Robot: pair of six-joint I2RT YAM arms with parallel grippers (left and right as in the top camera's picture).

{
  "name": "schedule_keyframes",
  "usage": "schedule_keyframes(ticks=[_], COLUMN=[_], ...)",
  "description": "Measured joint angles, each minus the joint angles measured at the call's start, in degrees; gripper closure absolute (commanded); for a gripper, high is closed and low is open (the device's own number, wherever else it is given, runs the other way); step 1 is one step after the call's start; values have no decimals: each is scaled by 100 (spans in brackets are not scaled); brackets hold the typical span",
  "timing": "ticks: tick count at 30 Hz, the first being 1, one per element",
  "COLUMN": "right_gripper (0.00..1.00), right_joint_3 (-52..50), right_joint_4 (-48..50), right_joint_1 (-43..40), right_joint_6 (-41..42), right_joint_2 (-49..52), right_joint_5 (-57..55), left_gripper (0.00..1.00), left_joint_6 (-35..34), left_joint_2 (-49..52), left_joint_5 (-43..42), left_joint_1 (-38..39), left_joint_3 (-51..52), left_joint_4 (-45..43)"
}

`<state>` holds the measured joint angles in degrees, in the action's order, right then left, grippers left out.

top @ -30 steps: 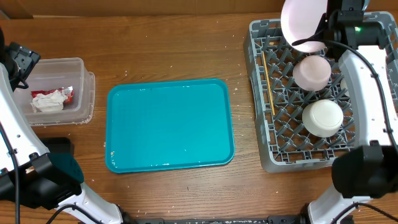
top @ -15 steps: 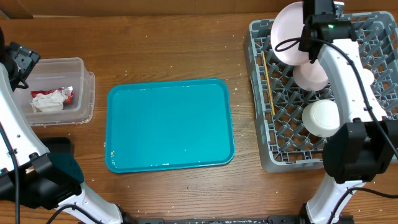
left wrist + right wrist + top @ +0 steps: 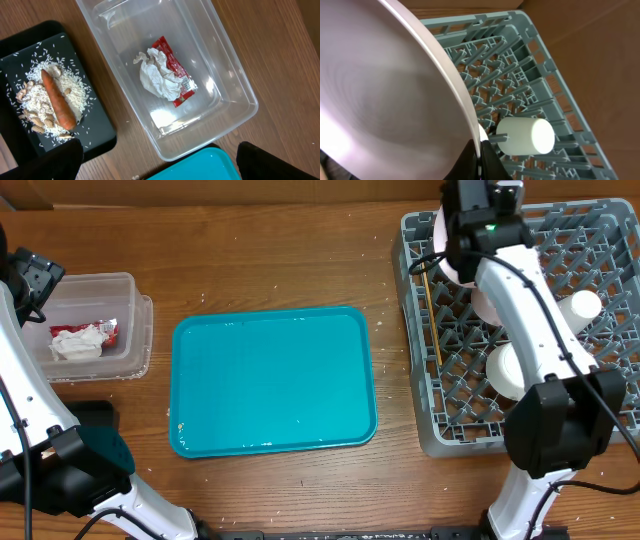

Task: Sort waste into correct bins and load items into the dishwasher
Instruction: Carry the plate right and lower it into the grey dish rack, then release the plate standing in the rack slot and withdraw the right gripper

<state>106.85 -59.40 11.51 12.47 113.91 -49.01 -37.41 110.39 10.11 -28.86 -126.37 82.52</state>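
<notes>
My right gripper [image 3: 479, 159] is shut on the rim of the round white plate [image 3: 385, 90]. It holds the plate on edge over the back left of the grey dishwasher rack [image 3: 430, 430]. In the rack are two white bowls [image 3: 505, 370], a white cup [image 3: 527, 136] standing upside down, and chopsticks [image 3: 431, 315] along the left side. My left gripper [image 3: 160, 164] hangs open above the clear tub [image 3: 235, 95], which holds the crumpled napkin [image 3: 157, 75] and red wrapper [image 3: 179, 80]. The black tray [image 3: 95, 130] holds the carrot stick [image 3: 57, 100] and beige scraps [image 3: 30, 105].
The teal serving tray [image 3: 270, 380] lies bare at the table's middle, its corner close to the tub [image 3: 132, 330]. Crumbs dot the wooden table around it. My right arm [image 3: 525, 300] stretches across the rack, over the bowls.
My right arm has swung left across the rack's back, carrying the plate toward the back left corner and turning it more on edge. The left arm has not moved.
</notes>
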Motion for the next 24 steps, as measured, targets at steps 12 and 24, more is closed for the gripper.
schedule_keyframes(ticks=[12,24], right_gripper=[43,0], right_joint_3=[7,647], right_joint_4=[-457,-1989], right_joint_1=[525,468], right_joint_6=[398,1248], right_joint_2=[0,-828], right_joint_5=[831,2170], left_gripper=[0,0], left_joint_6=[0,0], left_joint_2=[0,0], left_joint_5=[-2,0], left_joint_1=[0,0], left_joint_3=[0,0], left_joint_4=[2,0])
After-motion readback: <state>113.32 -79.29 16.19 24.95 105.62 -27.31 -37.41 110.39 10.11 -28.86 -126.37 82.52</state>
